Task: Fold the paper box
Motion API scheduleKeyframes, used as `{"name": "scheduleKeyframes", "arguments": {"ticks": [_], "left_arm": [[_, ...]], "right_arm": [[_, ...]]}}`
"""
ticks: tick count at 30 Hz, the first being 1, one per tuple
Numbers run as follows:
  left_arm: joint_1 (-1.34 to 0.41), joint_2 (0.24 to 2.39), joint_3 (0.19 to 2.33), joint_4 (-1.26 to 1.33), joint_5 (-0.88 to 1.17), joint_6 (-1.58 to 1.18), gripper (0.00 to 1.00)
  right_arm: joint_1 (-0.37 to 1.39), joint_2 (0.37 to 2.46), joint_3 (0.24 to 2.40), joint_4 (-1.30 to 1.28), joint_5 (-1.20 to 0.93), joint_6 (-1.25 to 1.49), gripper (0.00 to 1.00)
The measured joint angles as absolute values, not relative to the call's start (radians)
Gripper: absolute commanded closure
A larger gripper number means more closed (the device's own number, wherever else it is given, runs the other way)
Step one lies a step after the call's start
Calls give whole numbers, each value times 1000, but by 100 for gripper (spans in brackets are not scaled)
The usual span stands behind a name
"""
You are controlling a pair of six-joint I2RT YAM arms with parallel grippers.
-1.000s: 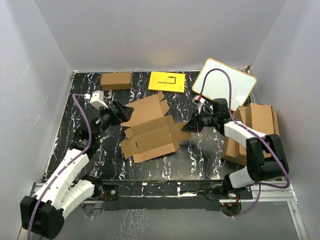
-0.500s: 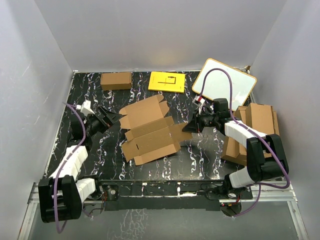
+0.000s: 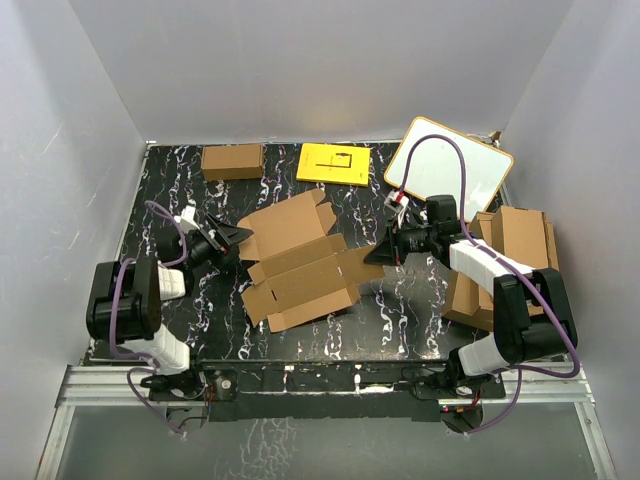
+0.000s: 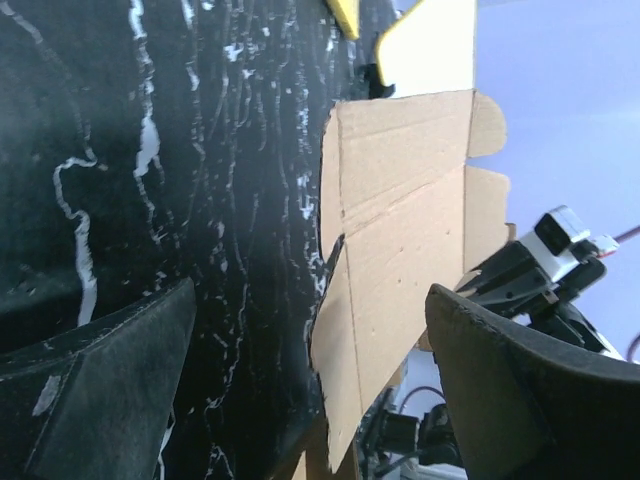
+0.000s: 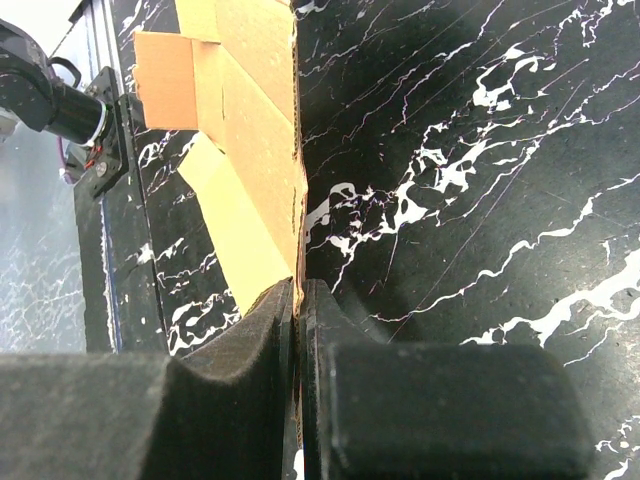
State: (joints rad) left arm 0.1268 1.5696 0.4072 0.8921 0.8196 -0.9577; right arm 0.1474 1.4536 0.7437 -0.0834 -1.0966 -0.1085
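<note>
**Box clamped at right end, left jaws free at left end**

Top view: the paper box (image 3: 300,262) lies opened out mid-table. Its long axis runs left to right between the two grippers, skewed slightly toward the back on the right. The right gripper (image 3: 378,255) sits on the right-end flap. The left gripper (image 3: 228,240) is just beside the left-end flaps, pointing at them. The left arm is folded low by the table's (image 3: 400,325) left edge; the right arm reaches in from the right, forearm angled leftward.

Left wrist: the left gripper (image 4: 300,320) is spread wide with nothing between the pads. The box (image 4: 400,230) is straight ahead, not touched.

Right wrist: the right gripper (image 5: 298,300) is clenched on the thin flap edge, and the box (image 5: 250,100) runs away from it.

My read: left is the free arm, nearest the left flaps, so the next fold is its job.
</note>
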Motion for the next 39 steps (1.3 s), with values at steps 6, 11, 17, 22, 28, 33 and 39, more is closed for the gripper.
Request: {"name": "scheduleKeyframes", "arguments": {"ticks": [6,11,17,22,28,33,39], "left_arm": [[127,1701,448,1140,918,-1100,17],[127,1819,491,1330,989,-1236,28],[127,1958,532,1527,1052,-1428,39],[118,1990,551,1569,1086,-1504,47],[103,1973,557,1586,1100,-1499,57],[84,1950,557,1589,1113,-1483,67],[78,1899,557,1549,1138,-1442,77]], "right_arm": [[147,1454,748,-89,-1108,-116,92],[147,1454,749,-102,-1116,-124,92],[147,1454,752,-108,-1119,-131,92],[147,1454,760,-113,-1119,-139,92],[147,1454,763,-120,-1118,-154,92],[147,1454,764,-133,-1117,-160,92],[142,1456,777,-158,-1106,-180,92]]}}
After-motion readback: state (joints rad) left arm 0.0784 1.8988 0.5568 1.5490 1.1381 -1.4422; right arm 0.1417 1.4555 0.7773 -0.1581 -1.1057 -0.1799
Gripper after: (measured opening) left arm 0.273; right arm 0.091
